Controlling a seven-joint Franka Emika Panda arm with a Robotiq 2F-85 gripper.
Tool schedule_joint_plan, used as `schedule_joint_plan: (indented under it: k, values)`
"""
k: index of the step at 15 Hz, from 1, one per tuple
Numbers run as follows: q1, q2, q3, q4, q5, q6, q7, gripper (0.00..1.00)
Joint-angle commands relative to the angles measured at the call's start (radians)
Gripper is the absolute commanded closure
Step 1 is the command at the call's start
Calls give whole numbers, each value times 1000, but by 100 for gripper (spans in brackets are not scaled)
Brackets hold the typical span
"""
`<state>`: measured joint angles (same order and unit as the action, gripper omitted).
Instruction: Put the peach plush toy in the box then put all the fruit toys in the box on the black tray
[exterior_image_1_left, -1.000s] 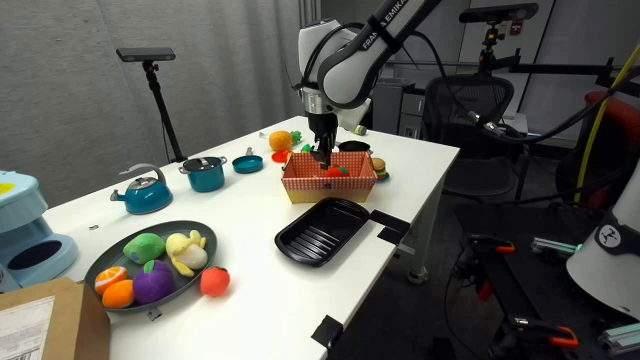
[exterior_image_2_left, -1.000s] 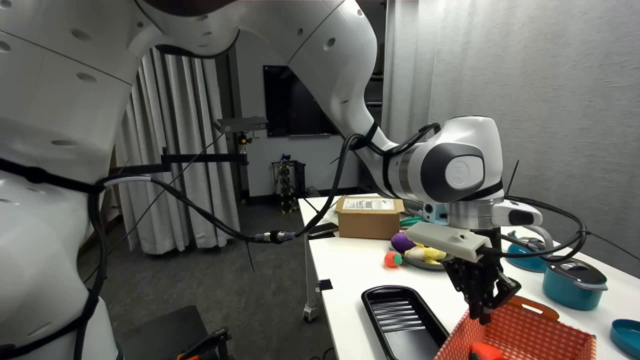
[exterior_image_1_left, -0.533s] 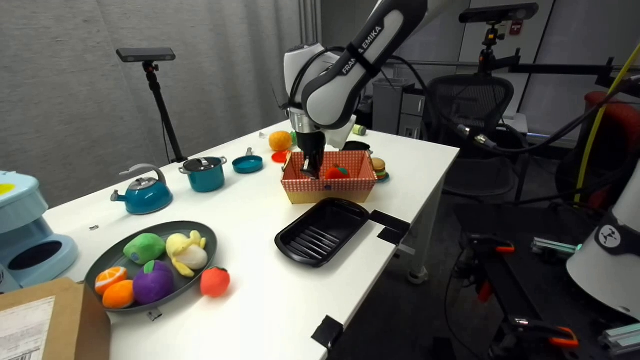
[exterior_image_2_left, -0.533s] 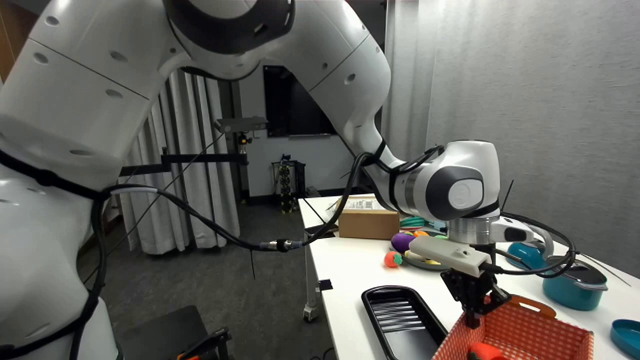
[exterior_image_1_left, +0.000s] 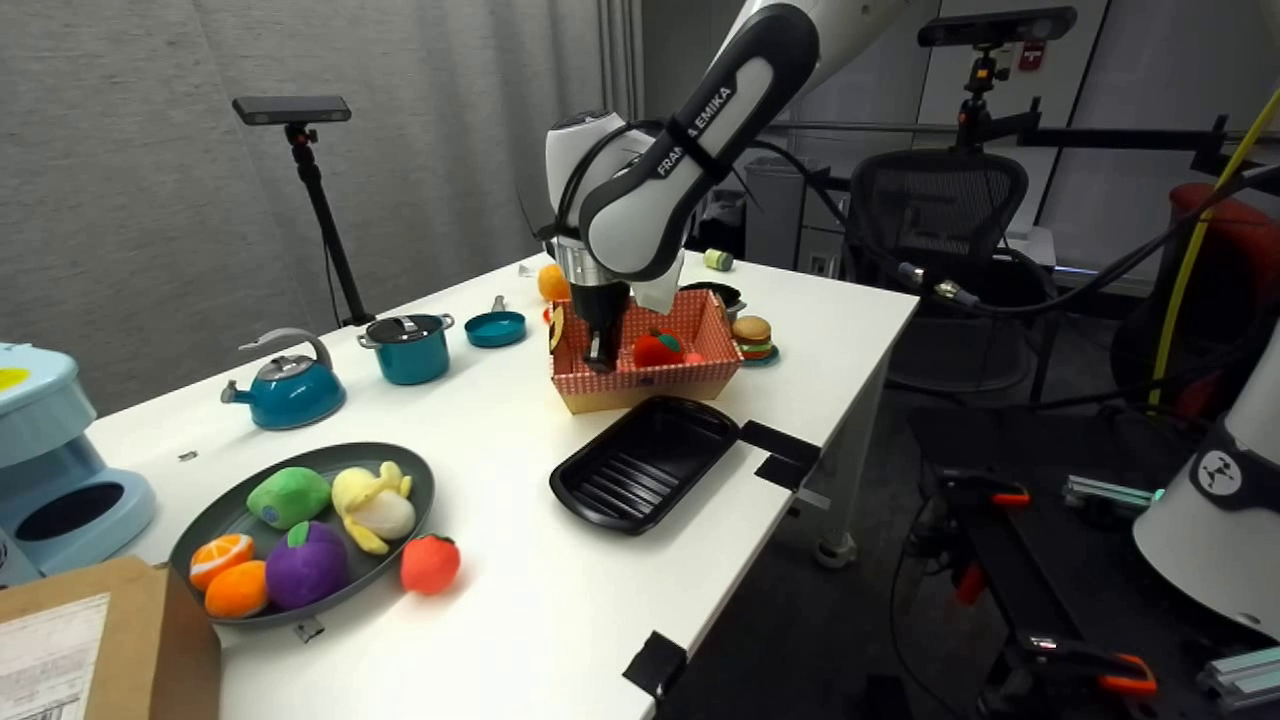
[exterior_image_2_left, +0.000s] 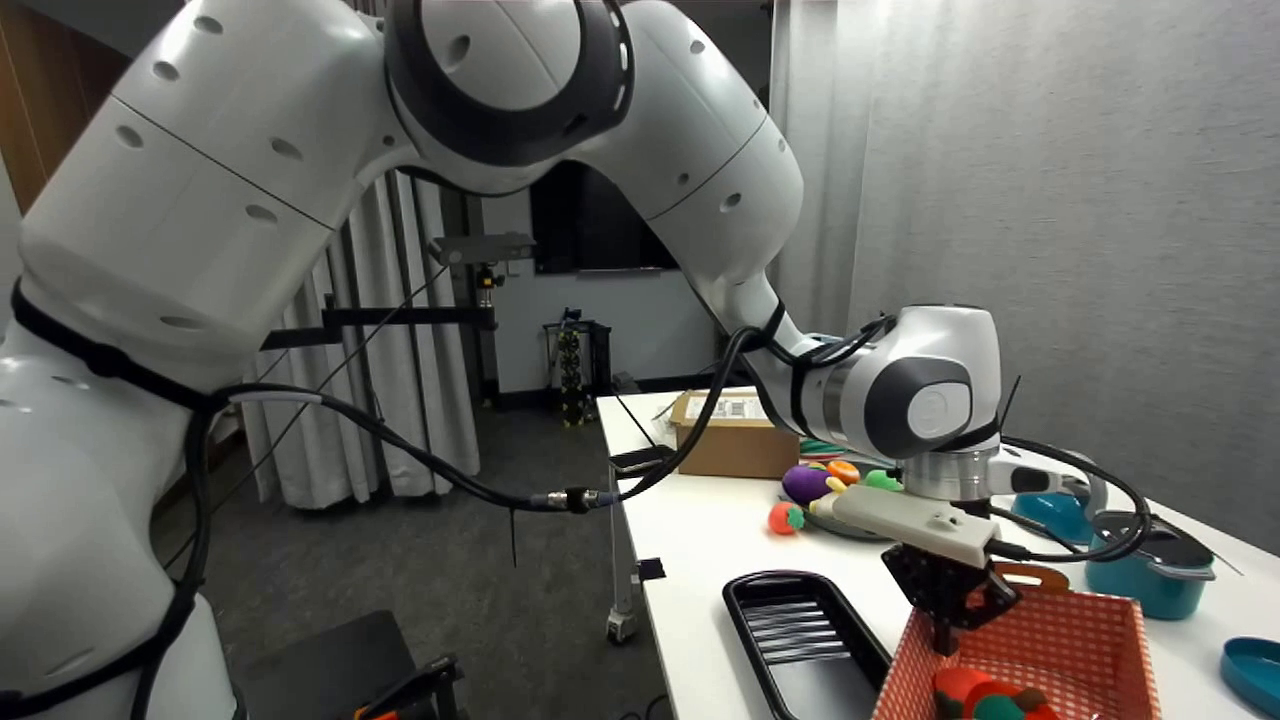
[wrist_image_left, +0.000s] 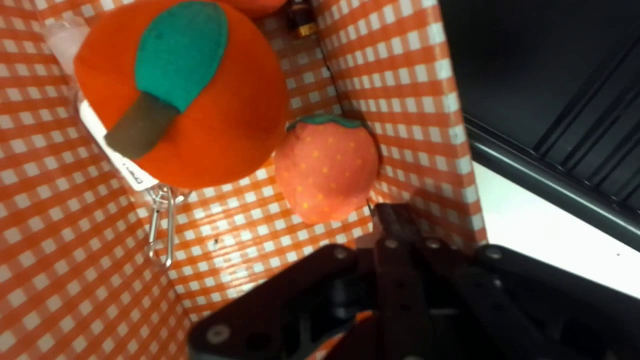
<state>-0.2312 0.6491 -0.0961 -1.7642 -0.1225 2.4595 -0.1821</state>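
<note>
The box (exterior_image_1_left: 640, 379), lined in red-white check, stands beside the black tray (exterior_image_1_left: 640, 470); both show in an exterior view (exterior_image_2_left: 1070, 640) and the wrist view. The tray (exterior_image_2_left: 810, 650) is bare. The peach plush toy (wrist_image_left: 235, 100), red-orange with green leaf and brown stem, lies in the box and shows in an exterior view (exterior_image_1_left: 653, 350). A smaller pink-red strawberry fruit toy (wrist_image_left: 325, 170) lies beside it. Part of another red toy (wrist_image_left: 255, 4) shows at the top edge. My gripper (wrist_image_left: 392, 217) is shut and empty, low inside the box, against or very near the tray-side wall (wrist_image_left: 400, 100).
A dark round bowl (exterior_image_1_left: 425, 490) holds several plush fruits; a small red toy (exterior_image_1_left: 430, 565) lies beside it. A cardboard carton (exterior_image_1_left: 110, 640), teal pot (exterior_image_1_left: 415, 355), kettle (exterior_image_1_left: 298, 390), pan (exterior_image_1_left: 495, 328) and toy burger (exterior_image_1_left: 755, 337) also stand on the table.
My gripper has moved down into the box and toward the tray-side wall. The box, with its toys, has shifted and turned slightly over the last half second. The tray has not moved.
</note>
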Motion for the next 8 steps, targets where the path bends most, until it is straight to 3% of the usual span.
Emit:
schedule_joint_plan:
  k: [1,8]
  values:
    - [-34,16,72,26,56,46,-114,100]
    - [-54,-28,230,-46,149,76,-319,100]
